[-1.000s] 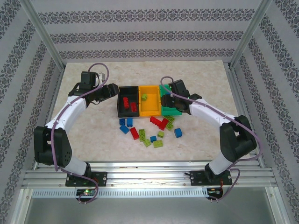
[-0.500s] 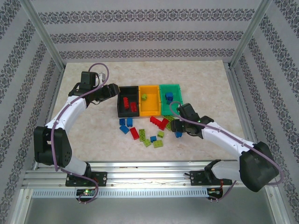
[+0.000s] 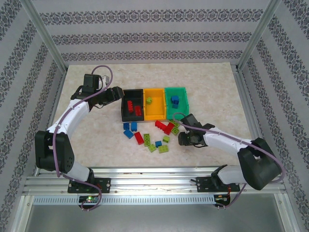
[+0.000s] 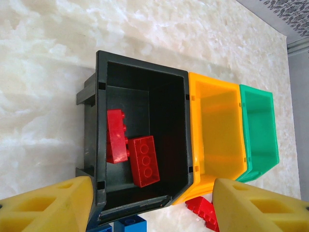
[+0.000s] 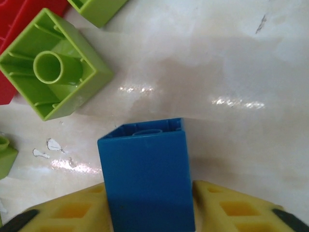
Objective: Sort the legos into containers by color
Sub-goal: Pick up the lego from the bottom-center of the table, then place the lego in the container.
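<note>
The three containers stand in a row: black bin (image 3: 124,112), orange-yellow bin (image 3: 155,114), green bin (image 3: 182,104). Red legos (image 4: 137,154) lie in the black bin, a lime one (image 3: 149,100) in the orange-yellow bin, and blue ones (image 3: 174,100) in the green bin. In front of the bins, loose legos lie scattered on the table: red (image 3: 164,126), blue (image 3: 128,133), lime (image 3: 163,149). My right gripper (image 3: 183,138) is low at the pile's right end. In the right wrist view it (image 5: 149,195) is shut on a blue lego (image 5: 145,169). My left gripper (image 3: 117,94) hovers open by the black bin (image 4: 145,77).
A lime lego (image 5: 53,72) lies upside down just left of the held blue one. Bare marble tabletop (image 3: 91,140) stretches to the left and right of the pile. Patterned walls and metal posts (image 3: 46,41) enclose the table.
My right arm swung from over the green bin down to the pile's right end, and its fingers closed on the blue lego. The left arm stayed put.
</note>
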Controlling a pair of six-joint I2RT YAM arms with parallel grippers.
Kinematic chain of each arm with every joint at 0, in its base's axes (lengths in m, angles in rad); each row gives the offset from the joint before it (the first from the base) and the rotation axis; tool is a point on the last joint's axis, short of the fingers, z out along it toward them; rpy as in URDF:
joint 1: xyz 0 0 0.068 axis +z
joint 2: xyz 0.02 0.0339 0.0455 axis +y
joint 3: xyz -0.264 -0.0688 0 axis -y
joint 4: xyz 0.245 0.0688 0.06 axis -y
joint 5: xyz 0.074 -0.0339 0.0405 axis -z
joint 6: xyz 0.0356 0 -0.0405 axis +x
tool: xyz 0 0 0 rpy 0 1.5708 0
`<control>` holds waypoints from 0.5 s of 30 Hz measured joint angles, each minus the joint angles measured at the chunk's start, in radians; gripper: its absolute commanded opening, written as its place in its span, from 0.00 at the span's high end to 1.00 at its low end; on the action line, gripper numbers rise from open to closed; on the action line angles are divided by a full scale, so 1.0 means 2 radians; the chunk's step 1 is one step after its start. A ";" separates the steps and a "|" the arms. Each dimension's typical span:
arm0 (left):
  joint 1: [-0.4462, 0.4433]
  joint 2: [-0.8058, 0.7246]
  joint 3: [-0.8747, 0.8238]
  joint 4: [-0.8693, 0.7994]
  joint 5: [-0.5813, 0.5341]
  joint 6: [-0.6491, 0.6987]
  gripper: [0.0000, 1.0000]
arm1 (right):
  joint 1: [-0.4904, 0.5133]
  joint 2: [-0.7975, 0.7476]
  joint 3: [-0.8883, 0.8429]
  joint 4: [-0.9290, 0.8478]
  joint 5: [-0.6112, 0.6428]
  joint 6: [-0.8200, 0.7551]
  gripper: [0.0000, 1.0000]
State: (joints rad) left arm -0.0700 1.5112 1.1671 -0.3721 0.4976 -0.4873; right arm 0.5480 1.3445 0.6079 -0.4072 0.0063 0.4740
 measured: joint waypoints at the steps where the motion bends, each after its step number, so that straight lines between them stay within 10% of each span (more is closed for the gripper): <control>1: 0.000 0.000 0.000 0.000 0.000 0.000 0.33 | 0.000 0.001 0.002 0.000 0.000 -0.001 0.64; 15: 0.000 0.000 0.000 0.000 0.000 0.000 0.33 | -0.031 -0.028 0.066 -0.011 0.006 -0.022 0.67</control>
State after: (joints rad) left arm -0.0700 1.5112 1.1671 -0.3721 0.4973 -0.4870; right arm 0.4850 1.2888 0.7406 -0.4290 0.0174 0.4294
